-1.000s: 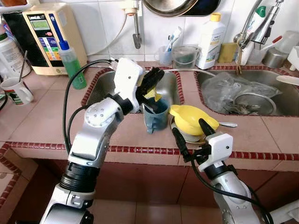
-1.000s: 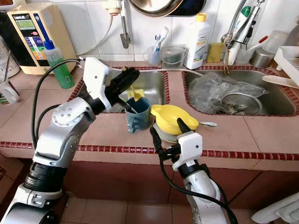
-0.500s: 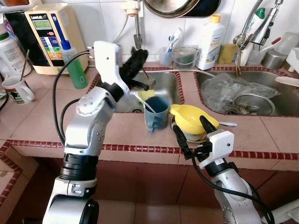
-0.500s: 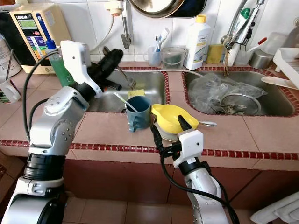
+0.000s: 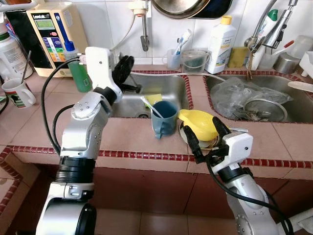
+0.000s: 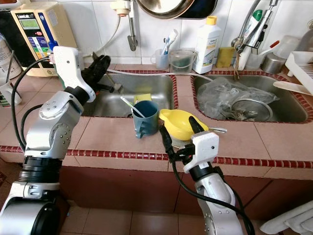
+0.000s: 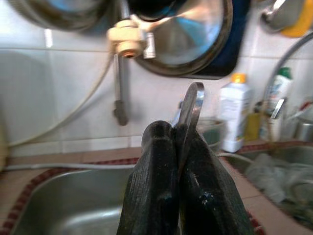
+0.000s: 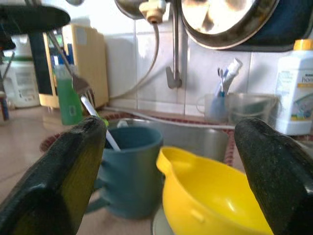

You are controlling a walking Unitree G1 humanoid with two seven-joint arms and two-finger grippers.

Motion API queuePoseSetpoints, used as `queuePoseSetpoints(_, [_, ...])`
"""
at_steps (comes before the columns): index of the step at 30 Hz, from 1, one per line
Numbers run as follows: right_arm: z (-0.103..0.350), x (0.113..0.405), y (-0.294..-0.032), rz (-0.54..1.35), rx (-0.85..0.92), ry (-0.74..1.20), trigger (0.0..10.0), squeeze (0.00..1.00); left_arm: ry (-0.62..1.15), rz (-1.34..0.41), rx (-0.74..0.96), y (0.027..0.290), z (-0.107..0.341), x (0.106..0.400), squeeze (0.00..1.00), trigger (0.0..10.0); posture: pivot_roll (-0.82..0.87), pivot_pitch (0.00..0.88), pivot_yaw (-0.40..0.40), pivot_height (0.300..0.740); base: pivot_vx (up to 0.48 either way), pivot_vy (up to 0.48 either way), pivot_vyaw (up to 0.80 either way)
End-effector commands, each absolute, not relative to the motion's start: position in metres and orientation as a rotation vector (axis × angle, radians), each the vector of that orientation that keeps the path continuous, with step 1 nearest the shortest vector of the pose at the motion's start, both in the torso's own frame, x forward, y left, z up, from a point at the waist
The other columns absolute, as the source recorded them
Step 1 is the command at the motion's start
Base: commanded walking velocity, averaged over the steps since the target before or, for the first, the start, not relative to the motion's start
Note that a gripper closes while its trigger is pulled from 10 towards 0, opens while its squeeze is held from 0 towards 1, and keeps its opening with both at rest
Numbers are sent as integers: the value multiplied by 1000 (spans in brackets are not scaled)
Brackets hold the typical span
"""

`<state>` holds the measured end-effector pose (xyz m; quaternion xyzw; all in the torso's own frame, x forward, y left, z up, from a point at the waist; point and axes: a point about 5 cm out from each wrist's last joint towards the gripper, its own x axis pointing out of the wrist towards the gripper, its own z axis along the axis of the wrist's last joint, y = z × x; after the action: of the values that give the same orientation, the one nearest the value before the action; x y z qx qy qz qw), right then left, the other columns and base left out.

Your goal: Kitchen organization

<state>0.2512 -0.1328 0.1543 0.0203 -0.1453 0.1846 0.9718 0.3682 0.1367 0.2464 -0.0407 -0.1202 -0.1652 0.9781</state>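
- A metal fork [image 7: 191,105] is clamped between the closed fingers of the left gripper [image 5: 123,68], raised above the left sink basin [image 5: 168,88].
- A blue mug [image 5: 163,119] with a white utensil [image 5: 150,107] inside is placed on the tiled counter [image 5: 44,122].
- Just beside it, a yellow bowl [image 5: 198,126] is framed by the wide-open, empty right gripper [image 5: 207,136].
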Motion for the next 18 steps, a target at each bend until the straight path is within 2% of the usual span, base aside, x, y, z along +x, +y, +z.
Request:
queuePoseSetpoints(1, [161,250,-131,380,60,-305,10000,0,-282,-296,-57,141,259,372,0,10000,-92,0,59,740,0,0,0])
queuePoseSetpoints(10, [168,246,-128,402,123,-286,10000,0,-246,-252,32,157,241,376,0,10000,-90,0,54,740,0,0,0])
queuePoseSetpoints(18, [165,236,-125,434,99,-254,10000,0,-218,-235,120,172,223,378,0,10000,-85,0,47,740,0,0,0])
